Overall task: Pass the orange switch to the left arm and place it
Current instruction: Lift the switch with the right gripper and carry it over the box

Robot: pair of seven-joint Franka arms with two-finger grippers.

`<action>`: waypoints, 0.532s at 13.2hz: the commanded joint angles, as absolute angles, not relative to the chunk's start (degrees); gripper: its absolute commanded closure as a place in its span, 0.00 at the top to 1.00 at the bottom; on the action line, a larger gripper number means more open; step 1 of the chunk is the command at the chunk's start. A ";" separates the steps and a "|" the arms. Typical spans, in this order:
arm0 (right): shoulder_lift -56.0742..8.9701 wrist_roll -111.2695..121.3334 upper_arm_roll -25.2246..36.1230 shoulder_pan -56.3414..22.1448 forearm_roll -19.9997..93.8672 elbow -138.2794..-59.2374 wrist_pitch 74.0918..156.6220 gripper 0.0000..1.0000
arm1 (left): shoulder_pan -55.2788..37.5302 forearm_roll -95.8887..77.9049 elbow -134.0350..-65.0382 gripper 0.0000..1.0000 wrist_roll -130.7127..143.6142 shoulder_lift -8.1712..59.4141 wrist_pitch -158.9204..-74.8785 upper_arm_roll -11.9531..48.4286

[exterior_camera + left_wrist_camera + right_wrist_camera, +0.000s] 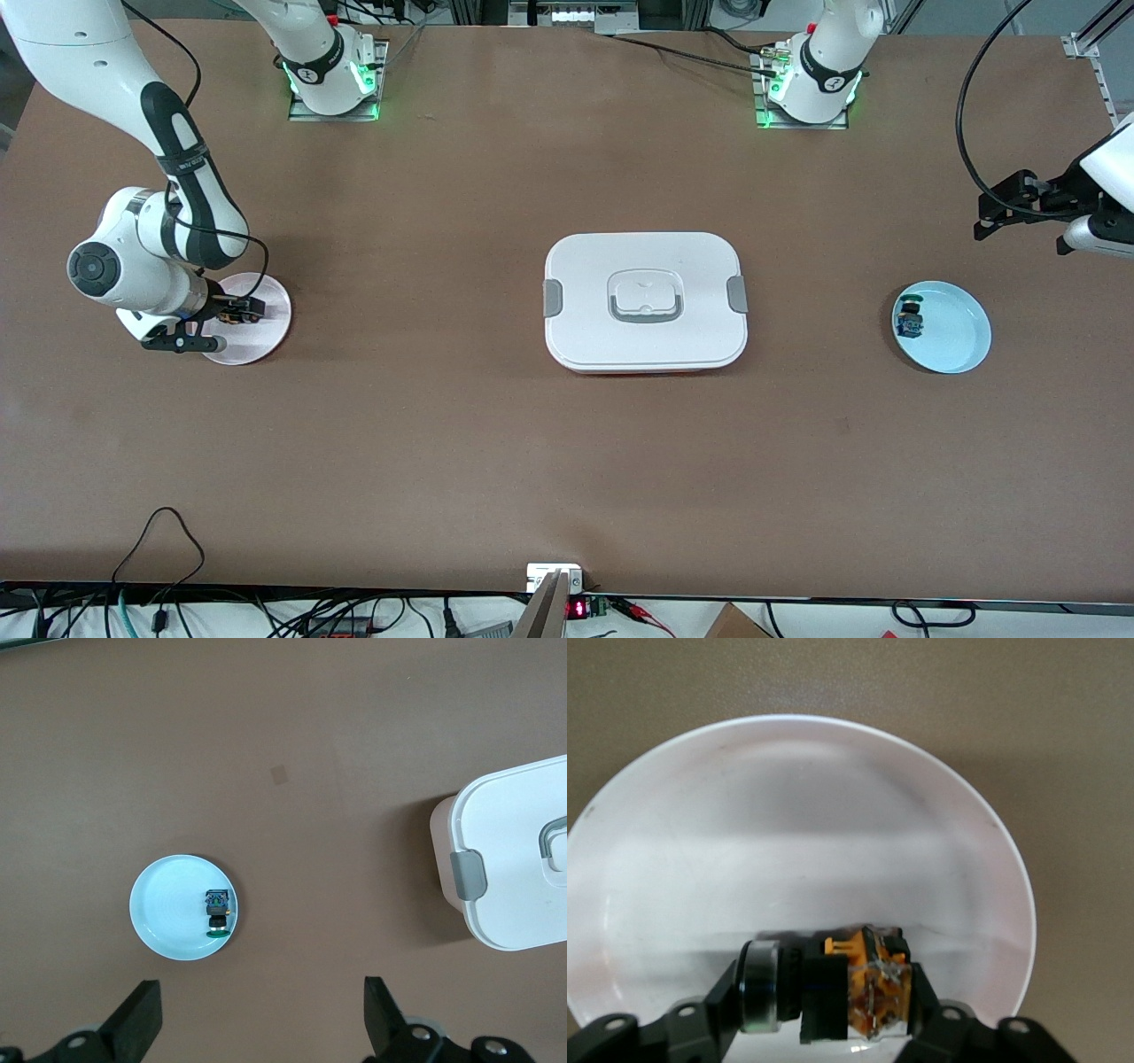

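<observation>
I see a plain brown bench [461,443]. The box [645,299] is white with grey side clips, a grey-edged handle and a reddish base. The orange switch [864,988] has a black body and orange-yellow base, on a pale pink plate [266,332]. The light blue plate [952,332] carries a blue-based switch [909,319] with a dark green cap. Both arms are white with black joints; the hands are black.

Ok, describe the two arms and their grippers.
Both arms are glossy white with black joint bands and loose black cables; green lights glow at their bases. The right gripper and the left gripper have black fingers on black bodies.
</observation>
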State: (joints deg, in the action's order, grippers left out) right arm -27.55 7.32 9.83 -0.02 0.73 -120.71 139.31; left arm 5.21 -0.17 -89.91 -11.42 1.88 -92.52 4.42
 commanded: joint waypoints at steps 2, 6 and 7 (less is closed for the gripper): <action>-27.95 7.29 9.49 0.70 3.08 -120.85 139.75 0.28 | 5.27 -0.18 -88.51 1.00 -12.22 2.55 -92.29 4.31; -25.50 7.91 8.44 0.61 3.08 -119.19 137.47 0.22 | 5.27 -0.18 -88.51 1.00 -12.22 2.55 -92.20 4.31; -24.18 8.17 8.00 0.70 2.99 -117.87 135.37 0.20 | 5.36 -0.18 -88.51 1.00 -12.22 2.55 -92.20 4.31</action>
State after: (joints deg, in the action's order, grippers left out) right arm -27.06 7.33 9.39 0.08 2.25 -119.63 138.89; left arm 5.21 -0.17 -89.91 -11.42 1.88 -92.52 4.40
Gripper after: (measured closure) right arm 0.273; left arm 0.000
